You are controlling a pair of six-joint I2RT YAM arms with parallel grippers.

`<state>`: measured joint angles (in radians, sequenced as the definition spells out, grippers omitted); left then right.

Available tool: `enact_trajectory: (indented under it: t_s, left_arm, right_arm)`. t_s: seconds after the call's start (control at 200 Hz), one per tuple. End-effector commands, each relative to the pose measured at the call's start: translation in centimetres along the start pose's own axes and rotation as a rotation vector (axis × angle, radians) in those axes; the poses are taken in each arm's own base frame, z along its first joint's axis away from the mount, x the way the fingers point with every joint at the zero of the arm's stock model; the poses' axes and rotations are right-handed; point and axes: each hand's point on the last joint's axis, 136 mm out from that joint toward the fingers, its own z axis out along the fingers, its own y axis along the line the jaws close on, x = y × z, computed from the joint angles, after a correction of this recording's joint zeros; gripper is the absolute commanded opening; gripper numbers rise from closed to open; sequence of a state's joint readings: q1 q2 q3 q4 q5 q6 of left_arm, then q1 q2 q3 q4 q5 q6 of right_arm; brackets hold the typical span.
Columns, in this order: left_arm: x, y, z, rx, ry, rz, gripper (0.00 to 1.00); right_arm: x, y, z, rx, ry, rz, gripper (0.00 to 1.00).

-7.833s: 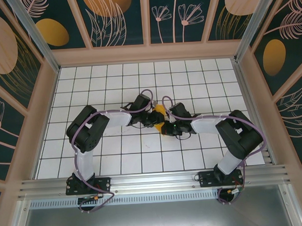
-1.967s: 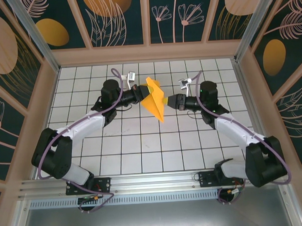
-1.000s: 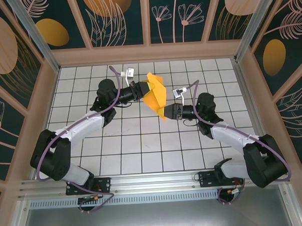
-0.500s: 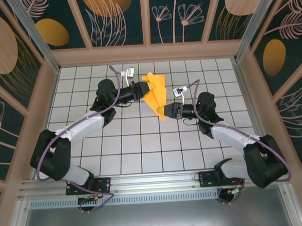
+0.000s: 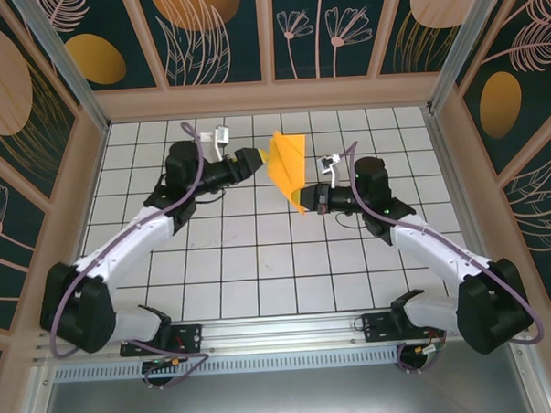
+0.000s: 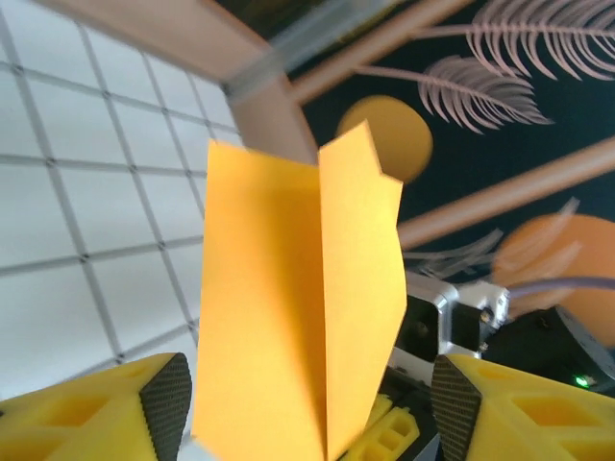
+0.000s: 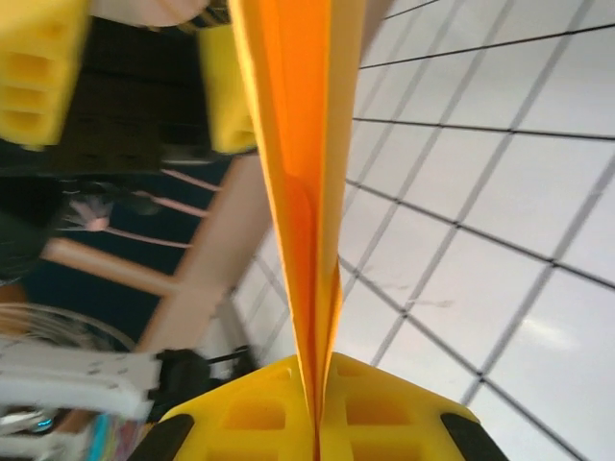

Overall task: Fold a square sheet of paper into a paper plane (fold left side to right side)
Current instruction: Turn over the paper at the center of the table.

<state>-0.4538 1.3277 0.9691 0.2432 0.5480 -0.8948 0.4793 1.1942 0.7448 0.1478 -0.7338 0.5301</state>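
White gridded table [image 5: 260,280], leaf-patterned dark walls [image 5: 342,53]

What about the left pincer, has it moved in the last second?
Yes. The left pincer has drawn back slightly left, toward the left wall, off the paper.

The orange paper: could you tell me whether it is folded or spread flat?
Folded: the orange paper shows a centre crease with two flaps, and its layers meet edge-on in the shut right gripper.
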Motion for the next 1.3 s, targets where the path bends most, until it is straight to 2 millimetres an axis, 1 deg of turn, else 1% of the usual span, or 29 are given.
enact_trajectory:
  t_s: [0.0, 0.045, 0.085, 0.125, 0.16, 0.23, 0.265, 0.325, 0.455, 0.55, 0.651, 0.736, 0.871, 1.011, 1.051, 1.136, 1.216, 1.296]
  left_arm:
    - [-3.4, 1.5, -4.1, -0.271, -0.152, 0.176, 0.75]
    - [-4.2, 2.0, -5.6, -0.352, -0.203, 0.208, 0.75]
    - [-4.8, 2.0, -7.0, -0.402, -0.249, 0.234, 0.76]
    - [-5.3, 1.9, -8.2, -0.435, -0.294, 0.255, 0.77]
    - [-5.7, 1.8, -9.2, -0.458, -0.331, 0.269, 0.77]
    - [-6.2, 1.7, -10.9, -0.495, -0.392, 0.283, 0.78]
    - [-6.3, 1.6, -11.6, -0.508, -0.415, 0.286, 0.79]
    - [-6.4, 1.5, -12.3, -0.519, -0.44, 0.29, 0.79]
    - [-6.5, 1.3, -12.8, -0.522, -0.455, 0.293, 0.8]
    - [-6.5, 1.4, -12.8, -0.524, -0.451, 0.295, 0.8]
    - [-6.5, 1.4, -12.8, -0.528, -0.45, 0.299, 0.81]
    - [-6.4, 1.4, -12.8, -0.526, -0.449, 0.3, 0.81]
    - [-6.3, 1.4, -12.6, -0.519, -0.441, 0.3, 0.81]
    - [-6.2, 1.6, -12.2, -0.516, -0.429, 0.297, 0.81]
    - [-6.2, 1.5, -12.1, -0.512, -0.427, 0.298, 0.81]
    - [-6.1, 1.6, -11.9, -0.507, -0.418, 0.295, 0.81]
    - [-6.0, 1.6, -11.8, -0.5, -0.412, 0.294, 0.81]
    - [-5.9, 1.8, -11.5, -0.501, -0.405, 0.287, 0.82]
  right_arm:
    - [1.5, -5.6, -0.9, 0.417, 0.087, -0.062, 0.04]
    - [1.7, -7.3, -1.4, 0.596, 0.11, -0.088, 0.04]
    - [1.9, -8.6, -2.1, 0.748, 0.13, -0.115, 0.04]
    - [1.8, -9.9, -3.2, 0.93, 0.138, -0.144, 0.04]
    - [1.8, -10.6, -3.9, 1.051, 0.161, -0.171, 0.04]
    - [2.0, -11.3, -4.9, 1.254, 0.221, -0.229, 0.05]
    - [2.2, -11.6, -5.1, 1.337, 0.259, -0.271, 0.04]
    - [2.5, -11.7, -4.9, 1.443, 0.321, -0.345, 0.04]
    - [3.6, -11.9, -3.5, 1.589, 0.449, -0.496, 0.04]
    - [4.7, -12.4, -2.2, 1.654, 0.528, -0.591, 0.05]
    - [6.2, -13.4, -1.0, 1.698, 0.618, -0.667, 0.05]
    - [7.5, -14.3, 0.2, 1.705, 0.683, -0.709, 0.06]
    - [9.0, -15.4, 1.7, 1.701, 0.732, -0.748, 0.08]
    - [10.6, -16.0, 2.8, 1.662, 0.767, -0.731, 0.17]
    - [11.1, -16.0, 3.2, 1.639, 0.774, -0.724, 0.22]
    - [12.1, -15.7, 4.0, 1.576, 0.788, -0.706, 0.37]
    - [12.8, -15.1, 4.7, 1.507, 0.78, -0.69, 0.47]
    - [13.5, -14.4, 5.4, 1.414, 0.766, -0.644, 0.54]
